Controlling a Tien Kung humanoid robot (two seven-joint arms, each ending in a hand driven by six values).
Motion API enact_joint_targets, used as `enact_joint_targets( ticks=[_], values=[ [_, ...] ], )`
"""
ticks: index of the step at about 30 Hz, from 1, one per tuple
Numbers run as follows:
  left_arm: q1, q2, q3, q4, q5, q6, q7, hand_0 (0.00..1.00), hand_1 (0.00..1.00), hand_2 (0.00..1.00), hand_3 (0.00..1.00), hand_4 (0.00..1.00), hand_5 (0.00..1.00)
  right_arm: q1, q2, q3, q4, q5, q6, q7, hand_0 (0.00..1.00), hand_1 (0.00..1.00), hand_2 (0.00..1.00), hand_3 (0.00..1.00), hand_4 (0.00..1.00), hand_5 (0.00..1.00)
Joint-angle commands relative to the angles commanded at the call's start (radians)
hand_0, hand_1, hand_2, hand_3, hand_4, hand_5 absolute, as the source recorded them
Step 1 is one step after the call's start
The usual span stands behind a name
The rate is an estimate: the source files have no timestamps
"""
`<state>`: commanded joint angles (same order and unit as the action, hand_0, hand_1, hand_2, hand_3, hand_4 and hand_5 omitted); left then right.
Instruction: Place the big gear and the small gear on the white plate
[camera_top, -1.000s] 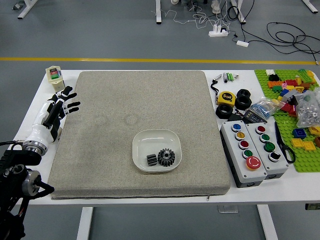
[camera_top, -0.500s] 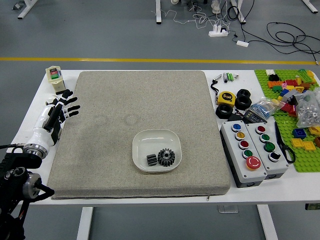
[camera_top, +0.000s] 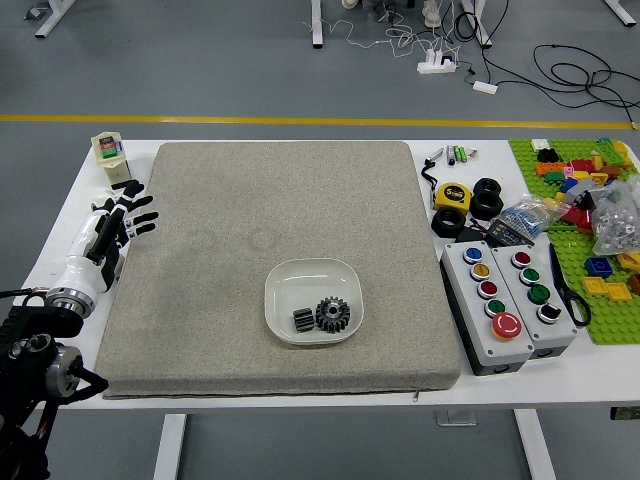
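Head view: the left hand (camera_top: 113, 232) is held at the left edge of the grey mat (camera_top: 240, 210), and its fingers (camera_top: 132, 191) are spread open, with nothing gripped by them. Well apart from the fingers, to their right and closer to the robot, the white plate (camera_top: 300, 283) is placed on the mat. Inside the plate, the big gear (camera_top: 333, 314) and the small gear (camera_top: 304, 319) are both seen, side by side; the small gear is set on the side nearer to the fingers. Just beyond the fingers, a pale container (camera_top: 109, 160) is placed on the white table (camera_top: 600, 382). Far to the right of the fingers, past the mat, a yellow tape measure (camera_top: 452, 197), black rings (camera_top: 487, 205), button boxes (camera_top: 515, 350) and a green board (camera_top: 620, 325) with toy bricks are arranged.
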<state>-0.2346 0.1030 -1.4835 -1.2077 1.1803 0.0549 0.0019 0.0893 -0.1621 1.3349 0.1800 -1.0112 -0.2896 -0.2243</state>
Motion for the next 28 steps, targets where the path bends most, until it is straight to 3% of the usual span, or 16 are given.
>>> enact_joint_targets(
  ticks=[28],
  values=[
    [-0.006,-0.002,-0.009,0.009,0.005,-0.004,0.002,0.723,0.733,0.844,0.847,0.892,0.88,0.006,-0.001,-0.001,0.0,-0.004,0.001,-0.002,0.611,0.618,0.717,0.583,0.793,0.713]
  ],
)
